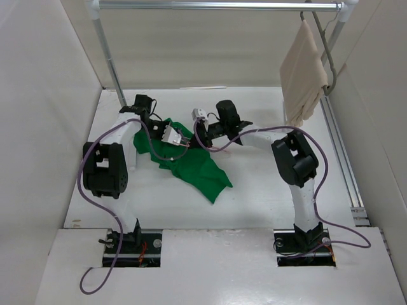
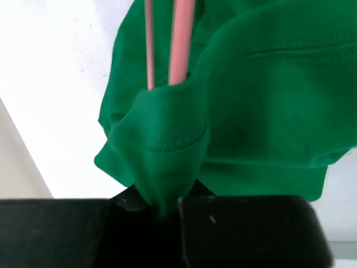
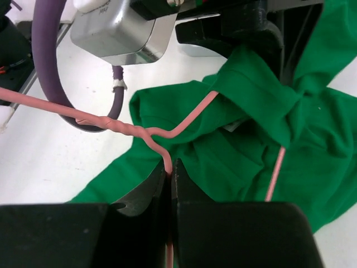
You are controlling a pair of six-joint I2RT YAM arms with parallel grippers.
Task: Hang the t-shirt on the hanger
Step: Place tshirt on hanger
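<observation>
The bright green t-shirt [image 1: 194,168] lies crumpled on the white table between the two arms. In the left wrist view my left gripper [image 2: 166,207] is shut on a bunched fold of the t-shirt [image 2: 262,106]. Two pink wires of the hanger [image 2: 179,42] run down into that fold. My right gripper [image 3: 170,173] is shut on the hanger [image 3: 187,124] just below its twisted neck; the hook end runs off to the left. Another hanger wire [image 3: 275,173] emerges from the t-shirt [image 3: 234,151]. From above, the left gripper [image 1: 181,137] and right gripper [image 1: 199,135] meet over the shirt's far edge.
A beige cloth [image 1: 304,71] hangs on a grey hanger [image 1: 325,44] from the metal rail [image 1: 216,5] at the back right. The rail's pole [image 1: 109,60] stands at the back left. White walls enclose the table. Purple cables [image 3: 47,61] loop near both wrists.
</observation>
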